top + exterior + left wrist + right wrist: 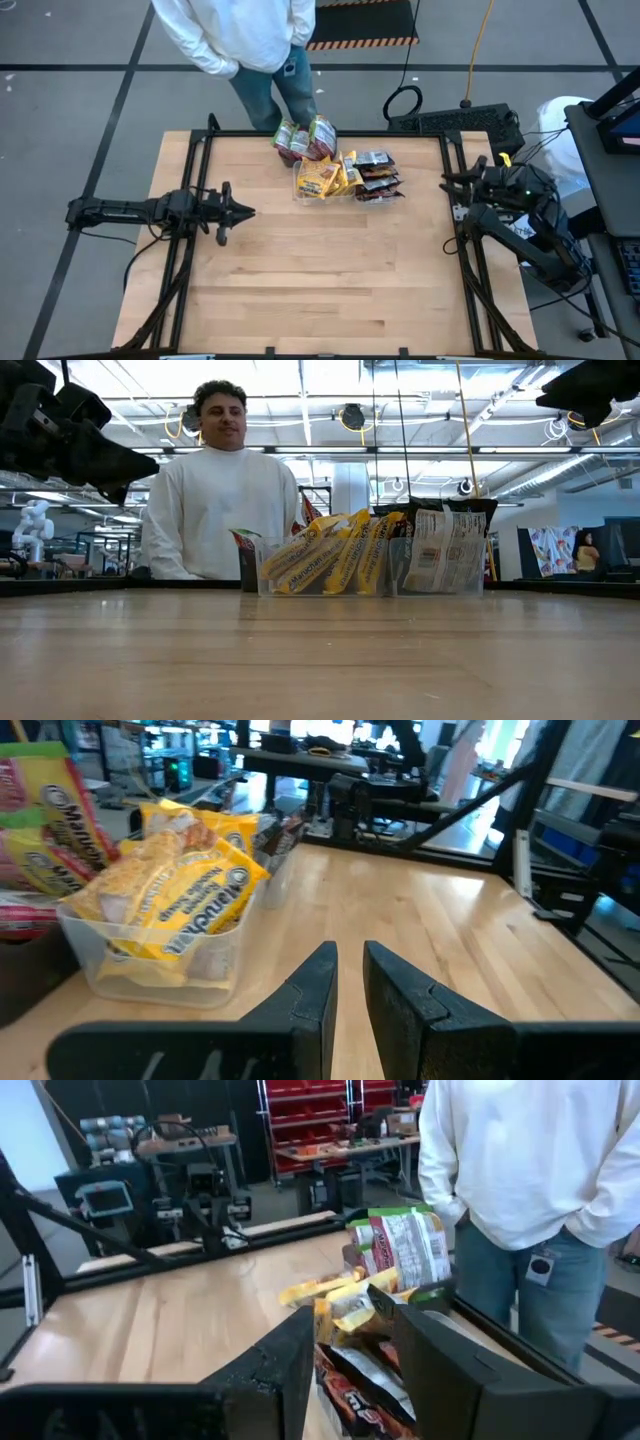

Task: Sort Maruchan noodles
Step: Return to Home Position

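The wooden table [320, 290] is bare across its middle, with everything gathered at its 12 o'clock edge, where a person [240, 40] in a white top stands with hands by the pockets, apparently keeping out of the way. The left arm [130, 211] lies flat at 9 o'clock and the right arm [520, 215] is folded at 3 o'clock, the left well apart from the load, the right close to it and moving, so not parked. The Maruchan noodles stand on edge by colour: green-edged packets [305, 138] in the dark box [247, 568] at 12 o'clock, yellow packets [322, 180] in the left clear tub [150, 975], dark packets [378, 176] in the right clear tub [440, 588] beside it. The left gripper [245, 212] holds nothing, its jaws a narrow slit apart; the right gripper [355, 1320] is empty too, jaws wider apart.
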{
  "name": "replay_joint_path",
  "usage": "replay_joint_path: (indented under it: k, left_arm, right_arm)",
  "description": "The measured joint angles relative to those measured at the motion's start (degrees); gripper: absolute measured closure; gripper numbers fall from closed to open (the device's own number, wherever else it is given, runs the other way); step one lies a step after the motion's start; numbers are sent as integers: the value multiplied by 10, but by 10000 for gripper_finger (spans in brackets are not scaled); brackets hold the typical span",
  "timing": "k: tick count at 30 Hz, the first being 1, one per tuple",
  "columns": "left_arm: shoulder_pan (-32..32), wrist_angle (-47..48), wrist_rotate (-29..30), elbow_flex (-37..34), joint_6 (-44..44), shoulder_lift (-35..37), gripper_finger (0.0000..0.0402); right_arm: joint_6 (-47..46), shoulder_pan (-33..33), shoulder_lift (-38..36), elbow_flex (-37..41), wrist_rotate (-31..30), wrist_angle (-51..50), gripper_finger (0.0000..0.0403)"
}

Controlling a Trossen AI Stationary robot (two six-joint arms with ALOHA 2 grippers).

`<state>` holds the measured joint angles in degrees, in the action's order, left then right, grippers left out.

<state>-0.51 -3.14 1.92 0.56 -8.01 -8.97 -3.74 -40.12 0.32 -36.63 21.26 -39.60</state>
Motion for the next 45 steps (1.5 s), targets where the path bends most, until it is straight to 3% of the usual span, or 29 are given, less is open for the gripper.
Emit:
replay_joint_path:
  k: [8, 22, 45]
  left_arm:
    - [0, 1, -23, 0, 0, 0, 344]
    - [0, 3, -23, 0, 0, 0, 344]
    - [0, 20, -23, 0, -2, 0, 344]
  right_arm:
    - [-40, 0, 0, 43, 1, 96, 271]
    - [-21, 0, 0, 226, 0, 355, 271]
    - [37, 1, 2, 355, 0, 453, 271]
